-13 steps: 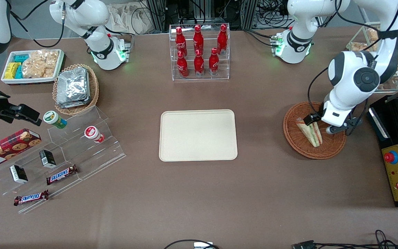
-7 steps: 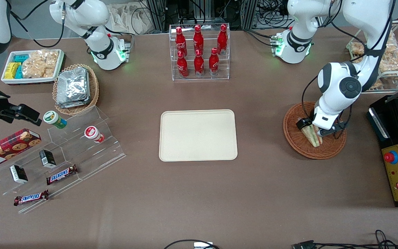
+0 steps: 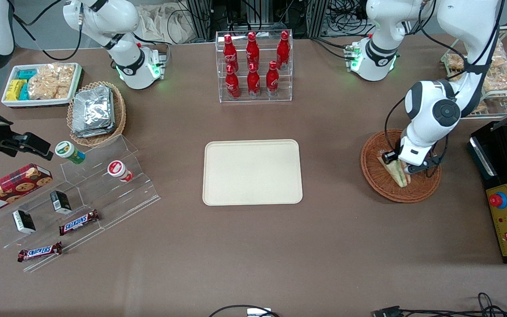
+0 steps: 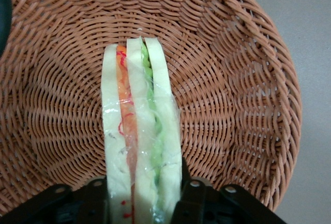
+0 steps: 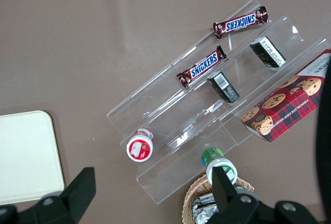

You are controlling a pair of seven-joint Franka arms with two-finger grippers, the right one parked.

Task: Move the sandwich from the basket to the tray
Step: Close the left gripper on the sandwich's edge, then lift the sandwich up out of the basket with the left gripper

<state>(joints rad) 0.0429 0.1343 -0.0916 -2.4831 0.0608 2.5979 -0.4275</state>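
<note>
Wicker basket [image 3: 399, 182] near the tabletop's working-arm edge holds the wrapped sandwich [image 4: 139, 146], the gripper [image 4: 144, 195] pinching its wide end, seemingly to lift it toward the tray [image 3: 252, 172]

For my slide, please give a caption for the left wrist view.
Gripper straddles the wrapped sandwich lying in the wicker basket.

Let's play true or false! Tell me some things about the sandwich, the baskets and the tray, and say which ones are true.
1. The sandwich lies in the basket. True.
2. The tray holds a sandwich. False: nothing is on it.
3. The gripper has a finger on each side of the sandwich. True.
4. The red bottles stand on the tray. False: they stand in a clear rack, farther from the front camera.
5. The foil packets share the sandwich's basket. False: they fill another basket.
</note>
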